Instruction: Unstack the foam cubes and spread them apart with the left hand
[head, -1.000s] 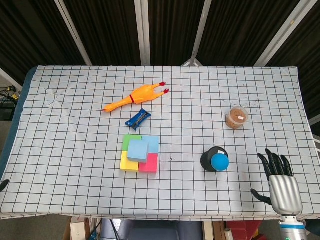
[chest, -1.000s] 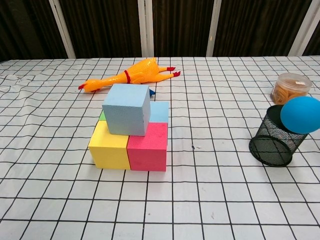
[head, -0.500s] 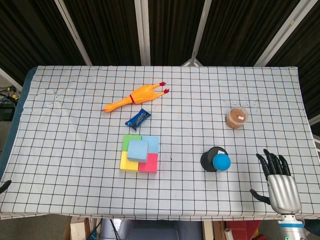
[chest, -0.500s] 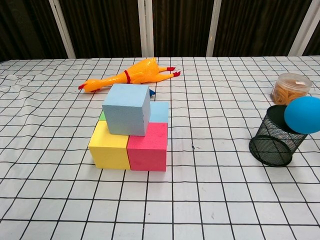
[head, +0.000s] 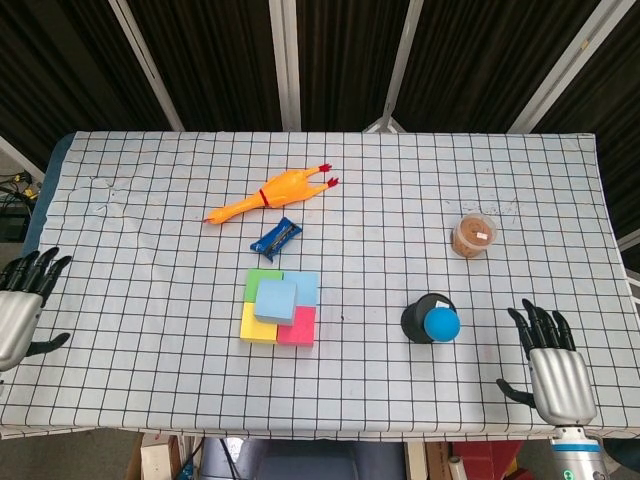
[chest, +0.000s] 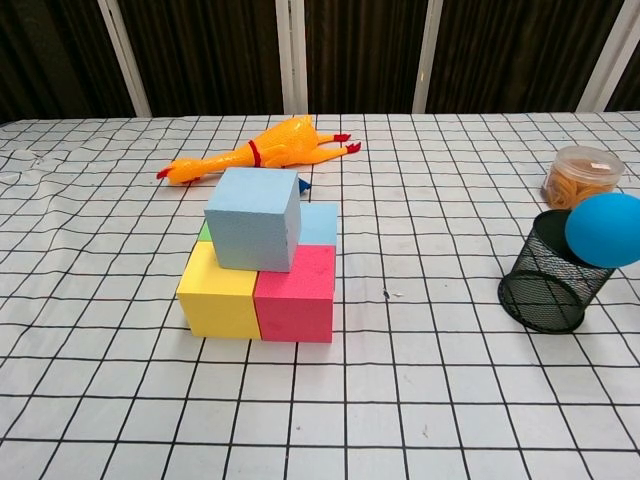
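The left hand (head: 20, 305) has just come into view at the table's near-left edge, fingers spread and holding nothing, well apart from the stacked foam cubes (head: 280, 307), whose light-blue top cube (chest: 253, 219) sits untouched. The right hand (head: 556, 368) rests empty, fingers apart, near-right.

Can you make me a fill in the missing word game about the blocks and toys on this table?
1. The block sitting on top of the stack is light ____.
2. The blue ball rests on a black mesh ____.
3. The orange toy lying behind the blocks is a rubber ____.
4. The left hand is holding ____.

Missing words: blue; cup; chicken; nothing
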